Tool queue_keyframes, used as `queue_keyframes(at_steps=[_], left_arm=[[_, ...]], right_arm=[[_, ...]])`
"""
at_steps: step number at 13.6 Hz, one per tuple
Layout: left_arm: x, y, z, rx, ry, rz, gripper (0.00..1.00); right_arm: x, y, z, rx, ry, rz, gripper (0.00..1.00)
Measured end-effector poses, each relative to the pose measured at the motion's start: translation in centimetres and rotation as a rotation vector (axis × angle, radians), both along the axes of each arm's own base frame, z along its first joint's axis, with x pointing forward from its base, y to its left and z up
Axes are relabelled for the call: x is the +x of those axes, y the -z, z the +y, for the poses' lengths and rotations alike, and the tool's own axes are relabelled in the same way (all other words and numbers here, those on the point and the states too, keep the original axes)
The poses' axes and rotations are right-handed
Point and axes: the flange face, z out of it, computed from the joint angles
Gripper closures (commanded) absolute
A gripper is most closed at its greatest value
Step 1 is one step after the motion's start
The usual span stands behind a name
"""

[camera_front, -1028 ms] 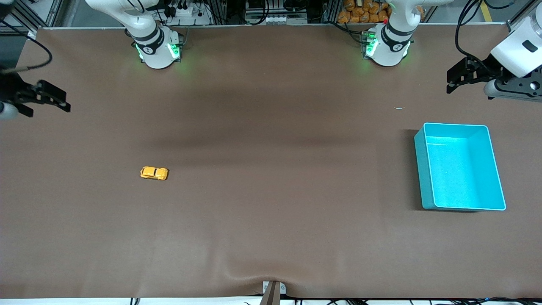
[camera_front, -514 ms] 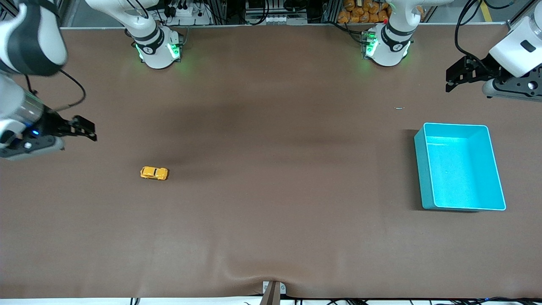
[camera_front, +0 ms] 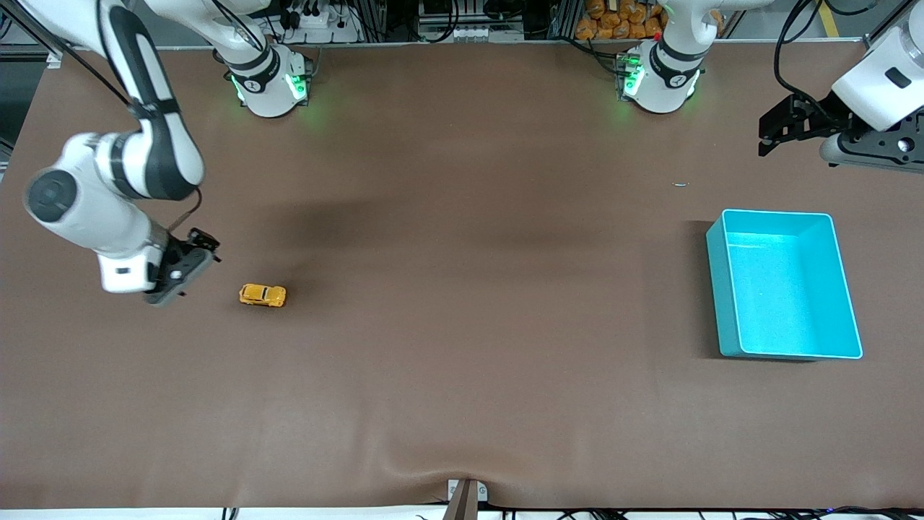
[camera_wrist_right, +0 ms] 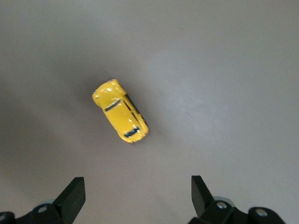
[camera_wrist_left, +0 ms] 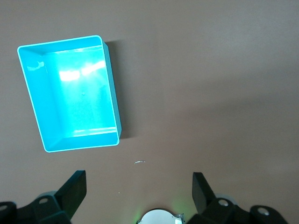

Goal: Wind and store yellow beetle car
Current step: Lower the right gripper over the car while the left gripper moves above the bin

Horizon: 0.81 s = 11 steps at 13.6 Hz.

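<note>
No legible brand or lettering on any item; a tiny mark on each arm base is too small to read. Right gripper (camera_front: 189, 261) hangs over bare table (camera_front: 462, 375) toward the right arm's end, fingers (camera_wrist_right: 72, 196) spread wide, holding nothing; yellow beetle car (camera_front: 263, 295) sits on its wheels just beside it, not touched. Left gripper (camera_front: 776, 130) waits above the table near the turquoise bin (camera_front: 844, 274), fingers (camera_wrist_left: 74, 189) also wide apart, empty; bin interior appears bare.
</note>
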Motion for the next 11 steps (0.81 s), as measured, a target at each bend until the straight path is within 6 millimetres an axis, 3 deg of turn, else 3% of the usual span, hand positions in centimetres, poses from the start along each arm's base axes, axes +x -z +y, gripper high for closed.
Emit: queue_keyframes(at_steps=[5, 10, 11], left_arm=[[0.0, 0.2, 0.0, 0.002, -0.007, 0.009, 0.00], [0.1, 0.7, 0.0, 0.004, -0.028, 0.019, 0.00], [0.2, 0.8, 0.1, 0.004, -0.029, 0.021, 0.00]], right_arm=[[0.3, 5.1, 2.2, -0.005, -0.245, 0.027, 0.00], [0.6, 8.6, 4.1, -0.003, -0.330, 0.010, 0.01], [0.6, 9.1, 4.2, -0.004, -0.349, 0.006, 0.07]])
